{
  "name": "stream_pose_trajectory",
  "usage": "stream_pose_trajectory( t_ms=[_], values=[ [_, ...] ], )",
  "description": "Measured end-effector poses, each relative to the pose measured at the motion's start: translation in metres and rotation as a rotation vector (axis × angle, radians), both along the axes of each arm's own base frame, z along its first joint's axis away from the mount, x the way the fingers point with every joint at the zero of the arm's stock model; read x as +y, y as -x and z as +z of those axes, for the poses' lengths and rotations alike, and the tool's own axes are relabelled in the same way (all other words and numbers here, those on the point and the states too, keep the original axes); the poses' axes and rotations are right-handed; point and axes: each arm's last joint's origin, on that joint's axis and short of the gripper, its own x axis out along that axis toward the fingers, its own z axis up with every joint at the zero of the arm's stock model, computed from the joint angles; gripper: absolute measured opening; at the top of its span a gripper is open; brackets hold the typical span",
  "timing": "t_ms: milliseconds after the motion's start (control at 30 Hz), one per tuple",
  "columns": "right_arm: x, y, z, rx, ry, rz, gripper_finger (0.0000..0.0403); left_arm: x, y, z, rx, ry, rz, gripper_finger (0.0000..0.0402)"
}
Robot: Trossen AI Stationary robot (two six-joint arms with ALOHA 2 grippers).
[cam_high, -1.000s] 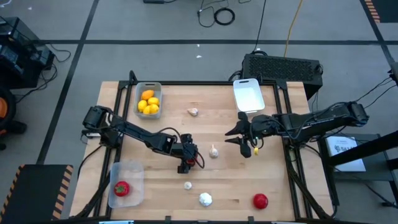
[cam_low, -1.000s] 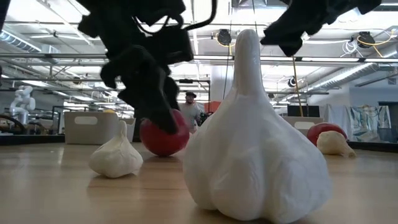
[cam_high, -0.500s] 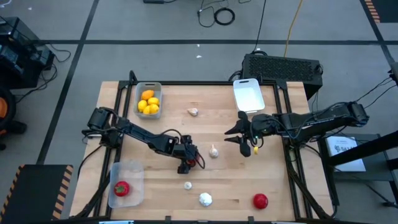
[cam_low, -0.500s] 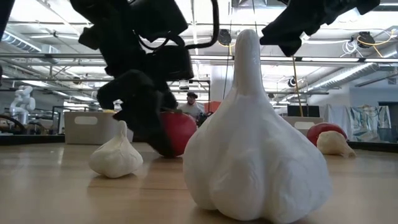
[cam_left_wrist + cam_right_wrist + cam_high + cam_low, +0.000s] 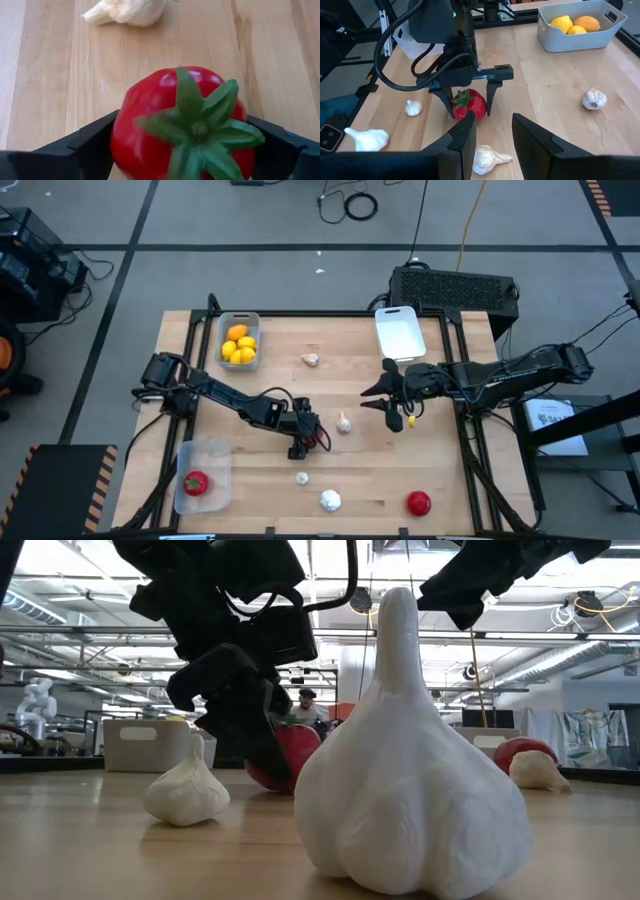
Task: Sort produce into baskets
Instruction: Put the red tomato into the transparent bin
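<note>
My left gripper [image 5: 305,442] stands at mid-table, still open around a glossy red tomato [image 5: 165,110] with a green stalk; it also shows in the right wrist view [image 5: 469,104]. My right gripper [image 5: 378,398] hovers open and empty right of centre, with a small yellow piece [image 5: 410,421] under its arm. The grey basket [image 5: 239,323] holds several lemons. The clear basket [image 5: 205,455] holds one red piece [image 5: 196,482]. The white basket [image 5: 400,332] stands at the far right. My left gripper is closing in on the tomato's two opposite sides [image 5: 117,145] with its two fingers [image 5: 447,102]. The fingers come from above, pointing down, with the green stalk facing up toward the wrist. The tomato sits upright with its underside on the table [image 5: 280,780].
Garlic bulbs [image 5: 343,423] lie on the table at the far middle [image 5: 310,360], beside the left gripper and near the front edge [image 5: 302,478] [image 5: 330,500]. Another red piece [image 5: 418,502] lies at the front right. A dark box [image 5: 455,288] stands behind the table.
My left gripper has come down around the red tomato and tipped a little. The tomato has slid a short way along the table and stays on it.
</note>
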Motion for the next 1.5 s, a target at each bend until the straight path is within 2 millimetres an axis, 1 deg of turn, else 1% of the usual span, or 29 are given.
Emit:
stream_pose_trajectory(
  t_ms=[167,367,467,533,667,733,800,933,1033,1133,1233,1367,1500],
  values=[
    [0.0,0.0,0.0,-0.005,0.0,0.0,0.0116,0.0,0.0,0.0,-0.002,0.0,0.0,0.0325],
    [0.0,0.0,0.0,-0.005,0.0,0.0,0.0116,0.0,0.001,0.002,0.004,0.004,-0.003,0.0319],
    [0.0,0.0,0.0,-0.004,0.0,0.0,0.0116,-0.001,0.005,0.013,0.006,0.072,-0.021,0.0318],
    [0.0,0.0,0.0,-0.004,0.0,0.0,0.0116,-0.004,0.009,0.028,0.023,0.127,-0.03,0.0317],
    [0.0,0.0,0.001,-0.005,0.0,0.0,0.0116,-0.013,0.03,0.059,0.13,0.178,-0.025,0.0316],
    [0.0,0.0,0.001,-0.006,-0.004,-0.002,0.0116,-0.017,0.045,0.076,0.178,0.194,-0.001,0.0316],
    [0.0,0.0,0.001,-0.003,-0.017,-0.008,0.0116,-0.023,0.061,0.093,0.186,0.231,0.029,0.0316],
    [0.0,0.0,0.0,0.003,-0.024,-0.012,0.0116,-0.037,0.103,0.123,0.25,0.293,0.096,0.0316],
    [0.0,0.0,0.0,0.003,-0.026,-0.012,0.0116,-0.043,0.136,0.138,0.298,0.293,0.187,0.0316],
    [0.0,0.0,0.0,0.004,-0.039,-0.018,0.0116,-0.046,0.162,0.147,0.323,0.296,0.267,0.0316],
    [0.0,0.0,0.0,0.003,-0.04,-0.019,0.0116,-0.05,0.181,0.153,0.327,0.294,0.323,0.0315],
    [-0.002,-0.001,0.002,-0.02,-0.015,-0.015,0.0116,-0.057,0.197,0.153,0.358,0.285,0.388,0.0315],
    [-0.007,-0.002,0.003,-0.029,0.017,-0.02,0.0116,-0.066,0.205,0.15,0.393,0.294,0.427,0.0315]
  ],
)
